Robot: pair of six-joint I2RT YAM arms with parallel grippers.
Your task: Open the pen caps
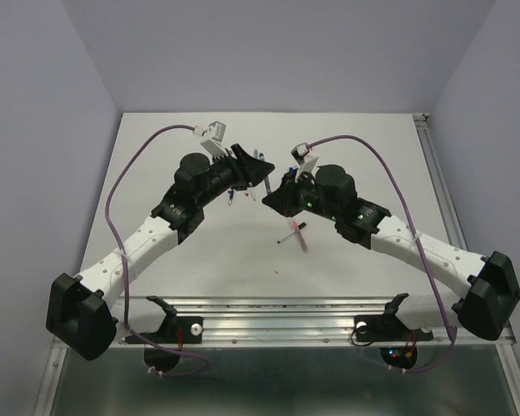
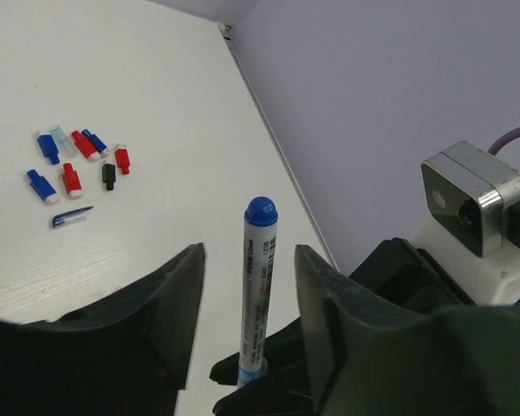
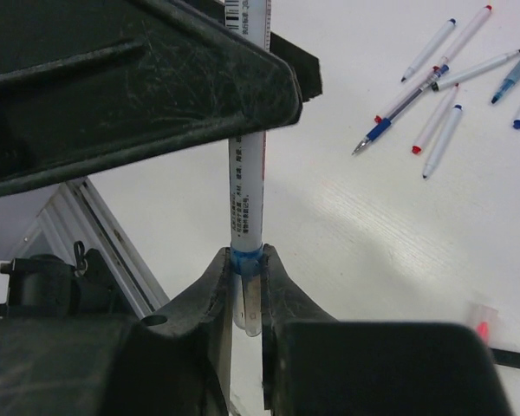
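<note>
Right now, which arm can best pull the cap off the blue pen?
Probably the right. The right gripper is pinched shut on the blue pen at its lower end, by the blue band. The left gripper has its fingers apart beside the barrel, not squeezing.

A white table (image 1: 199, 260) with a faint grain sits enclosed by plain pale lavender walls (image 1: 269, 52) at the back and both sides; an aluminium rail (image 1: 277, 308) runs along its near edge; a slimmer metal strip (image 1: 442, 182) lines its right edge; the light is even and shadows are soft.
</note>
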